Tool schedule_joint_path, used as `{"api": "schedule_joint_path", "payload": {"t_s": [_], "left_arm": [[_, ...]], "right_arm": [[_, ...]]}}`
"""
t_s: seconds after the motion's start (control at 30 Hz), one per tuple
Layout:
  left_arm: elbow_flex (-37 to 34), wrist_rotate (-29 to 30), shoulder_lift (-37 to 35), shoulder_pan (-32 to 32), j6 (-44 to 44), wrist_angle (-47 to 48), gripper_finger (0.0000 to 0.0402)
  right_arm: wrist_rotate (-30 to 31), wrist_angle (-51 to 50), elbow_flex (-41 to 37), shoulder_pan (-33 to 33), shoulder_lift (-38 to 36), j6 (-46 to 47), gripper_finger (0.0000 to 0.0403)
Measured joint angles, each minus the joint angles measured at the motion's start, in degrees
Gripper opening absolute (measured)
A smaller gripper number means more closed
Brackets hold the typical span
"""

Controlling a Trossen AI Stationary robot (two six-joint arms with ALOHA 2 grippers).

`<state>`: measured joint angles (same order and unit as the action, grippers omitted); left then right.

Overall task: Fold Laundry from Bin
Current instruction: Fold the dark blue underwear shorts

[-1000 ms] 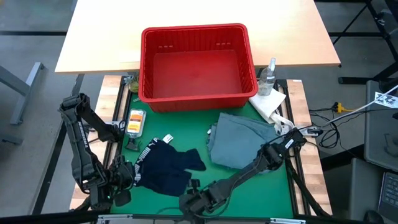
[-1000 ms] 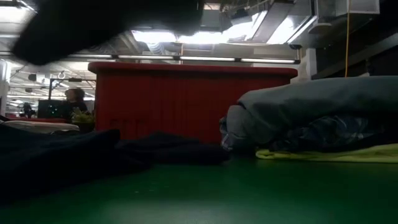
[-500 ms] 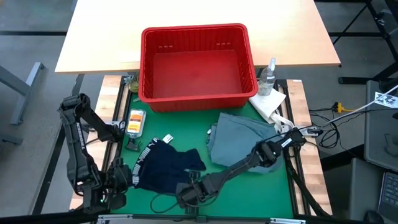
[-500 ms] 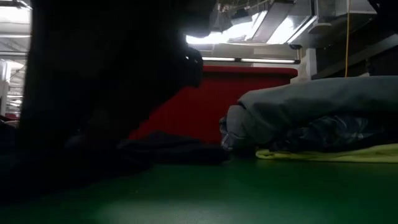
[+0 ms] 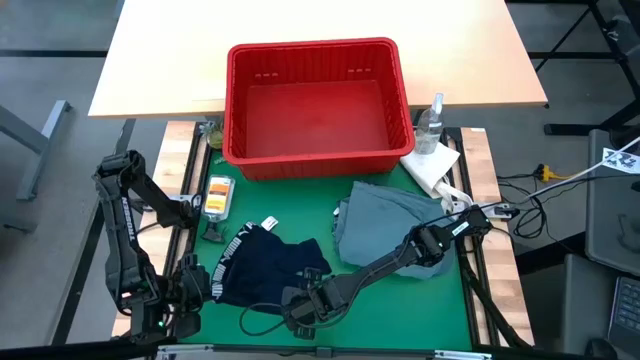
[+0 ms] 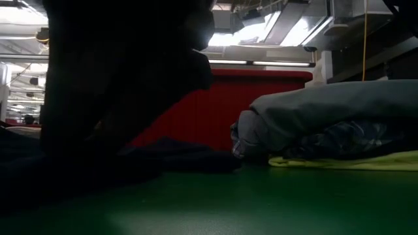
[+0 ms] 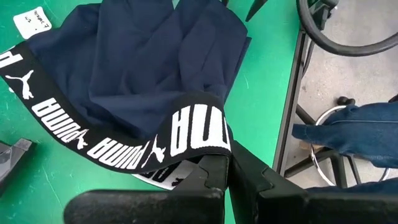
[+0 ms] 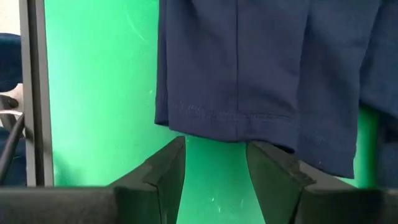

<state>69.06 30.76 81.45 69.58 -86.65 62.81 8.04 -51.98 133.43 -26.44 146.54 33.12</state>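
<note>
Dark navy garment [image 5: 268, 268]: a soft pair of shorts lying spread on the green mat [image 5: 400, 310] at the near left of the table, between the two grippers. It carries a black elastic waistband [image 7: 124, 146] printed with white lettering and a leaping-cat logo; a small white tag [image 7: 32, 20] lies at one end. The fabric is creased, with the leg hems [image 8: 249, 121] stitched in a straight line.

Left gripper [image 7: 227, 171]: fingers pressed together, pinching the folded waistband at the garment's left edge.

Right gripper [image 8: 214, 165]: fingers apart, low over the mat just at the leg hem, holding nothing.

Grey-blue garment [image 5: 385, 228]: folded on the mat to the right of the navy one, close beside it. In the low view it tops a stack, with plaid cloth [image 6: 346, 143] and a yellow layer [image 6: 339, 162] beneath.

Red bin [image 5: 240, 110]: slotted walls, thick rim, standing beyond the mat; no garment shows inside.
</note>
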Motion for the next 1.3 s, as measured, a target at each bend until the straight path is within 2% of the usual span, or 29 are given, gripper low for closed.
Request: {"api": "schedule_joint_path", "payload": {"t_s": [0.4, 0.93, 1.03, 1.17, 1.3], "left_arm": [[0.00, 0.07, 0.00, 0.00, 0.00, 0.00, 0.0000], [0.00, 0.05, 0.00, -0.02, 0.02, -0.02, 0.0000], [0.00, 0.04, 0.00, -0.02, 0.02, -0.02, 0.0000], [0.00, 0.11, 0.00, 0.00, -1.20, -0.36, 0.0000], [0.00, 0.20, 0.00, 0.02, -1.33, -0.44, 0.0000]], "right_arm": [[0.33, 5.03, -0.02, 0.63, 0.00, -0.15, 0.0170], [0.48, 5.68, -0.04, 1.07, 1.05, 1.47, 0.0170], [2.22, 5.67, -0.04, 1.07, 1.05, 1.55, 0.0166], [6.82, 5.66, -0.04, 1.07, 1.05, 1.55, 0.0128], [9.77, 5.70, -0.04, 1.07, 1.05, 1.16, 0.0054]]}}
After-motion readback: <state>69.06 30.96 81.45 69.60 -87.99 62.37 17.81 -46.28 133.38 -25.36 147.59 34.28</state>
